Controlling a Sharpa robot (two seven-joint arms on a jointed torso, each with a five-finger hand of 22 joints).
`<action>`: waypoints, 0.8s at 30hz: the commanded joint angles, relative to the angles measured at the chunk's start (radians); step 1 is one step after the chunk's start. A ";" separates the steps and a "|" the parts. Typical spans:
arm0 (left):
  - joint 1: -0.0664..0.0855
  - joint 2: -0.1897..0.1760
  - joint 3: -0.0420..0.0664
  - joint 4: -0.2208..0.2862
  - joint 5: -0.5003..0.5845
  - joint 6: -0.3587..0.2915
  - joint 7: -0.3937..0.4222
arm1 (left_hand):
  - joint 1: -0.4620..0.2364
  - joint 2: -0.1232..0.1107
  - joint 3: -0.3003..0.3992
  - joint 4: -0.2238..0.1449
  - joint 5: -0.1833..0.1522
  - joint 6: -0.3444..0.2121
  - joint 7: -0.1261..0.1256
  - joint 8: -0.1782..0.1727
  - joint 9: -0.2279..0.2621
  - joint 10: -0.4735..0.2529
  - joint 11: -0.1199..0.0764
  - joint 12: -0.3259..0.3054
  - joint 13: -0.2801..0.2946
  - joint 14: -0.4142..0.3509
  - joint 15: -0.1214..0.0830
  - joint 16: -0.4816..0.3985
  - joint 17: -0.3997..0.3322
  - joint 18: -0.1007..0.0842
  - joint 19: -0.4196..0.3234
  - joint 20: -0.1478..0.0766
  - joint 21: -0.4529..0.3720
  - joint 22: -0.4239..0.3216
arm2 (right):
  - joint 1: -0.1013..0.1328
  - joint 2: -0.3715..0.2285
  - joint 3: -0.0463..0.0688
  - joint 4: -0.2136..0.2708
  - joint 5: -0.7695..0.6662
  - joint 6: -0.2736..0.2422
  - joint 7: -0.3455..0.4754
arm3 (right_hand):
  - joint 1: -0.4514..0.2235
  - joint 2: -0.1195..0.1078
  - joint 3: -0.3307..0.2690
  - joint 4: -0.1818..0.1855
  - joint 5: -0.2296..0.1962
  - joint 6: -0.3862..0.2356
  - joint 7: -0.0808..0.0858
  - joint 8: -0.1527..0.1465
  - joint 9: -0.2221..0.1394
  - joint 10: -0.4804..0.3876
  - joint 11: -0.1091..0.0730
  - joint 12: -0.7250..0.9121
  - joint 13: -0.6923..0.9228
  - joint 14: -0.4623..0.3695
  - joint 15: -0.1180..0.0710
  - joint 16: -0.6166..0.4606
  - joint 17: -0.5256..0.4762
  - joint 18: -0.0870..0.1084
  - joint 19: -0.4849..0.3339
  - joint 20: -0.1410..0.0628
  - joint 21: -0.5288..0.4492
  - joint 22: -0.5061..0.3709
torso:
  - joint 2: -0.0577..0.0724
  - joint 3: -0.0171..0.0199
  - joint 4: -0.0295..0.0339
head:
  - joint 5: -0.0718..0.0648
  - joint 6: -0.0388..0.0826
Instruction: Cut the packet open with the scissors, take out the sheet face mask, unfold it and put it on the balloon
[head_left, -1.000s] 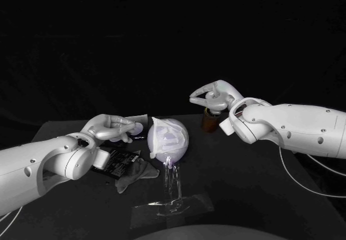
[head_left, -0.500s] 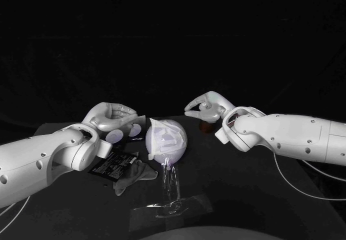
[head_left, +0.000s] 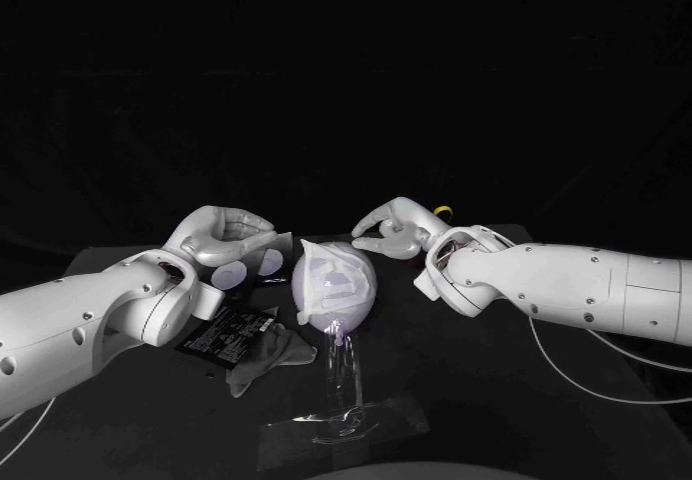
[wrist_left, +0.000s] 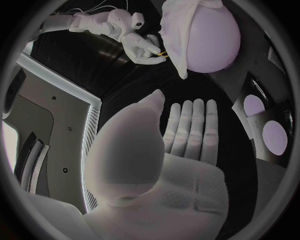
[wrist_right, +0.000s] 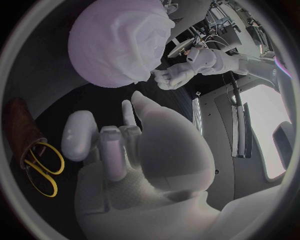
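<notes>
The pale balloon stands on a clear stand at the table's middle, with the white sheet mask draped over it. The sheet mask also covers the balloon in both wrist views. My left hand hovers just left of the balloon, its fingers straight and palm bare, holding nothing. My right hand is close to the balloon's upper right, fingers curled in with nothing between them. The black packet lies flat on the table, lower left of the balloon. Yellow-handled scissors stand in a brown holder.
A grey crumpled piece lies beside the packet. A dark grey sheet with two round pale pads sits behind the left hand. The scissors' yellow handle shows behind my right wrist.
My right hand has moved left and down from above the brown holder to the balloon's upper right. My left hand has shifted a little beside the balloon.
</notes>
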 joint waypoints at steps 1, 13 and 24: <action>0.002 0.008 0.002 0.007 -0.085 -0.006 0.028 | 0.007 0.003 -0.031 0.001 0.001 -0.026 0.015 -0.011 -0.008 -0.028 0.011 -0.019 -0.016 -0.042 0.019 -0.052 -0.039 -0.017 -0.062 0.018 -0.053 -0.028 | -0.001 0.011 0.001 -0.010 -0.053 0.006 -0.010 | -0.012 -0.002 -0.006 0.002 -0.003 -0.005 0.001 -0.006 -0.002 0.075 0.004 -0.005 0.214 0.104 -0.002 0.004 0.263 -0.004 -0.005 0.002 -0.008 0.000 | 0.013 -0.0029 0.0004 | 0.002 0.004; -0.006 0.038 -0.006 0.009 -0.256 -0.059 0.009 | 0.001 -0.087 -0.485 0.017 0.010 -0.409 -0.091 -0.213 -0.130 -0.400 0.020 -0.210 -0.043 -0.489 0.067 -0.331 -0.313 -0.077 -0.524 0.029 -0.258 -0.119 | 0.000 0.031 0.002 -0.014 -0.058 0.019 -0.012 | -0.041 -0.012 -0.021 0.016 -0.004 -0.016 0.009 -0.022 -0.010 0.070 0.011 -0.013 0.207 0.104 0.005 0.004 0.263 -0.001 -0.014 0.007 -0.022 -0.010 | 0.030 -0.0086 -0.0001 | 0.004 0.008; -0.021 0.070 -0.013 -0.001 -0.310 -0.057 -0.009 | -0.007 -0.094 -0.492 0.018 0.010 -0.438 -0.035 -0.230 -0.138 -0.514 -0.012 -0.250 -0.046 -0.534 0.034 -0.355 -0.342 -0.073 -0.552 0.027 -0.269 -0.119 | 0.005 0.026 0.007 0.011 -0.043 0.011 0.002 | -0.064 -0.002 -0.030 0.035 -0.004 -0.007 0.007 -0.025 -0.013 0.072 0.010 -0.008 0.212 0.104 0.005 0.004 0.263 -0.002 -0.010 0.010 -0.018 -0.004 | 0.043 -0.0104 -0.0034 | 0.010 0.014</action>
